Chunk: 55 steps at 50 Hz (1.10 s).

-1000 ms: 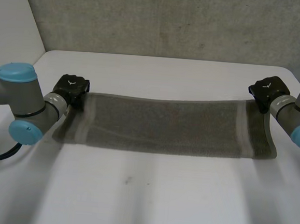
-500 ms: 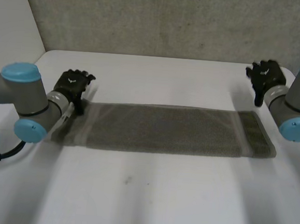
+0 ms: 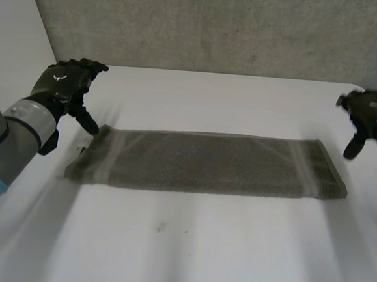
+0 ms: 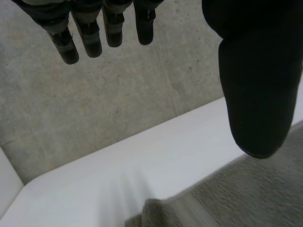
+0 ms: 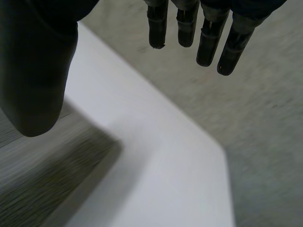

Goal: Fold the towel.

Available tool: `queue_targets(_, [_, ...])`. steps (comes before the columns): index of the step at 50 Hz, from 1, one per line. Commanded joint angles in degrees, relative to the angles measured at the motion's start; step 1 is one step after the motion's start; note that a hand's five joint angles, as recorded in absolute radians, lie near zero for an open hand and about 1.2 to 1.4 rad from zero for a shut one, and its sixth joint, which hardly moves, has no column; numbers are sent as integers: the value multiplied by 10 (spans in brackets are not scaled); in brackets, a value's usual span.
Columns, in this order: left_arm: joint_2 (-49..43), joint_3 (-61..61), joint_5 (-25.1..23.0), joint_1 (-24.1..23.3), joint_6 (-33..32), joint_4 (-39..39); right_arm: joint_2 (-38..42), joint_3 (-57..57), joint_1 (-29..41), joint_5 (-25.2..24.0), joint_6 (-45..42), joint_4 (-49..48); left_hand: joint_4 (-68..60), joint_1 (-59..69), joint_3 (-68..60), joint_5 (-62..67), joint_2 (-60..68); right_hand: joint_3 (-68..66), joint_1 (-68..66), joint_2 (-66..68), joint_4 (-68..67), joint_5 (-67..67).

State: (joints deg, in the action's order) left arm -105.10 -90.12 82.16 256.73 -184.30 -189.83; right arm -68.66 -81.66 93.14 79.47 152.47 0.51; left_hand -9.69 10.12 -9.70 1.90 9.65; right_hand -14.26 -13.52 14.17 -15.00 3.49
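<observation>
A grey towel [image 3: 206,162] lies folded into a long flat strip across the middle of the white table [image 3: 187,245]. My left hand [image 3: 63,85] hovers above and just beyond the towel's left end, fingers spread and holding nothing. In the left wrist view its fingers [image 4: 90,28] and thumb [image 4: 258,80] stand apart, with the towel [image 4: 246,194] lying below the thumb. My right hand [image 3: 370,116] is raised off the towel's right end, open too. Its own view shows straight fingers [image 5: 208,28], the thumb [image 5: 35,71] and the towel's corner [image 5: 42,179] beneath.
A grey concrete wall [image 3: 210,25] rises behind the table's far edge. The table's rounded far corners lie near both hands, and bare white surface stretches in front of the towel.
Both hands have let go of the towel's far corners, opened, and lifted up and outward. The far edge has dropped flat, leaving the towel a narrow strip.
</observation>
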Motion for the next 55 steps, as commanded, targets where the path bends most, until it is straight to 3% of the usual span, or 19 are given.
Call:
queue_targets(1, [38,-59,81,-32,0,-1,-4,-105,-21,-55,-7,-19,-5,1,-5,-17,6,33,26,-32,41,-26])
queue_targets(10, [38,-87,107,-46,1,-5,66,-135,-24,-66,-51,-129,-4,-1,-4,-18,4,-59,-66,60,-52,67])
queue_targets(16, [38,-110,107,-48,0,-35,100,-126,-36,-64,-84,-133,-5,1,-5,-17,6,-106,-114,107,-99,114])
queue_targets(19, [38,-116,107,-48,0,-50,114,-119,-45,-62,-99,-134,-5,1,-5,-17,6,-219,-226,220,-212,227])
queue_targets(20, [38,-118,107,-48,-1,-56,117,-115,-51,-62,-103,-133,-5,1,-5,-17,6,-319,-326,320,-312,327])
queue_targets(21, [38,-118,107,-48,-1,-56,117,-115,-51,-62,-103,-133,-5,1,-5,-17,6,-320,-327,321,-313,328])
queue_targets(23, [38,-121,107,-48,-2,-61,118,-113,-60,-63,-103,-134,-5,1,-5,-17,6,-499,-507,500,-492,507])
queue_targets(24, [37,-123,107,-49,-3,-63,118,-113,-60,-63,-103,-134,-4,-1,-4,-18,4,-500,-507,501,-493,508])
queue_targets(26, [35,-124,107,-49,-3,-65,122,-108,-67,-61,-103,-133,-5,1,-5,-17,6,-657,-664,657,-649,664])
queue_targets(35, [36,-126,107,-52,-4,-66,97,-84,-123,-20,-111,-129,-5,1,-5,-17,6,-657,-665,658,-650,665])
queue_targets(43, [43,-109,101,-52,-8,-62,93,-19,-188,-8,-212,-90,-5,1,-5,-17,6,-657,-665,658,-650,665])
queue_targets(48, [53,-54,103,-53,-10,-44,90,21,-170,2,-228,-51,-7,3,-7,-15,7,-657,-665,658,-650,665])
queue_targets(55, [57,90,104,-71,-5,76,67,96,33,16,-215,-38,-5,1,-5,-17,6,-657,-665,658,-650,665])
